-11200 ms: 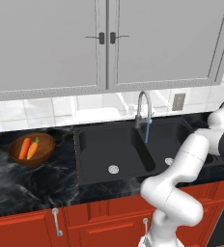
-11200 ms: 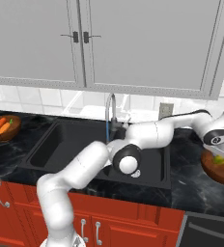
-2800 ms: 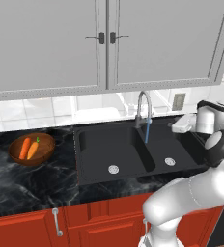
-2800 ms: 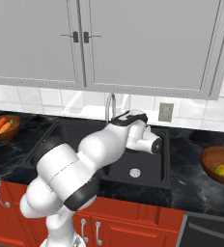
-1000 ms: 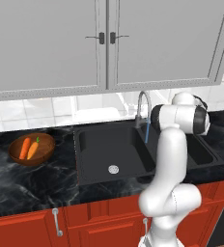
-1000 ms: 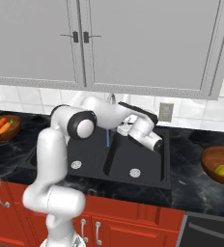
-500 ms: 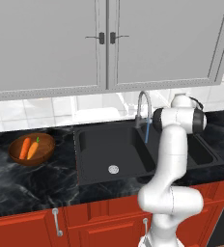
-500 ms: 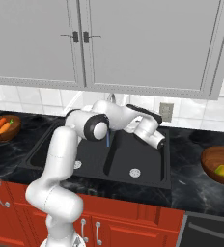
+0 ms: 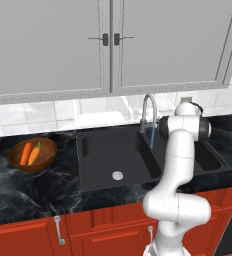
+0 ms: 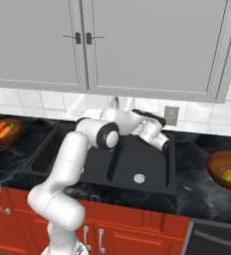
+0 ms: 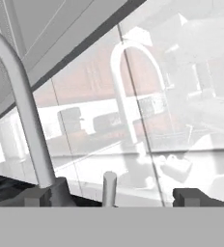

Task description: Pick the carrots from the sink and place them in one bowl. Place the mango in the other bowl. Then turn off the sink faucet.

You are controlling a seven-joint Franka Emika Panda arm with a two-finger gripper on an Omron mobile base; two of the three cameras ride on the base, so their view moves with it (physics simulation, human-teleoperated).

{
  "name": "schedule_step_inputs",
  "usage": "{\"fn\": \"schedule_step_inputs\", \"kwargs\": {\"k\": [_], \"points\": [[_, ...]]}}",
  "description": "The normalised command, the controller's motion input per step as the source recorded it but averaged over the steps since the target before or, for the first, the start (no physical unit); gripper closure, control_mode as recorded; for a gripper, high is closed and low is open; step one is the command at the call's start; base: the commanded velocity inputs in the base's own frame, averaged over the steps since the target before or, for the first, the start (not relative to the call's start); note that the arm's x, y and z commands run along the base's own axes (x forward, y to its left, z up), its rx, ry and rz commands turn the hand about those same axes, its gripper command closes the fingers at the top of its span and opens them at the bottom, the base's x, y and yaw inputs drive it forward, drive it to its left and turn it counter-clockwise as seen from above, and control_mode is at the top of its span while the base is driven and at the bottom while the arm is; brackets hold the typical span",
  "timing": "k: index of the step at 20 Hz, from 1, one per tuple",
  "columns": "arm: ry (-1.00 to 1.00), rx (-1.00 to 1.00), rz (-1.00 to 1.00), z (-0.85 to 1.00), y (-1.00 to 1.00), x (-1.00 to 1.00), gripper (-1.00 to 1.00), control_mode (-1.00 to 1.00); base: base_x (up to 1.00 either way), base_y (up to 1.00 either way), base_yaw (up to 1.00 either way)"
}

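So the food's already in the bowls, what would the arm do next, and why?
Probably ease the open gripper forward onto the faucet's small lever and push it off. Carrots lie in one bowl, the mango in the other, and water is running from the faucet.

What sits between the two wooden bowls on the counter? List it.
In the right base view, between the carrot bowl and the mango bowl lie the black sink, the faucet, and the arm.

Grey wall cabinets [image 9: 108, 45] hang over glossy white tile [image 9: 38, 112], a black marble tabletop [image 9: 33, 187] and red lower doors [image 9: 23, 237].
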Motion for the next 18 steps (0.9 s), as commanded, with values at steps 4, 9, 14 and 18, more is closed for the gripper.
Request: {"fn": "schedule_step_inputs", "kwargs": {"k": [4, 9, 14, 18], "points": [[0.0, 0.0, 0.0, -0.31, 0.0, 0.26, -1.0, -1.0, 0.0, 0.0, 0.0], [0.0, 0.0, 0.0, -0.24, 0.0, 0.38, -1.0, -1.0, 0.0, 0.0, 0.0], [0.0, 0.0, 0.0, -0.13, 0.08, 0.46, -1.0, -1.0, 0.0, 0.0, 0.0], [0.0, 0.0, 0.0, -0.16, 0.0, 0.41, -1.0, -1.0, 0.0, 0.0, 0.0]]}}
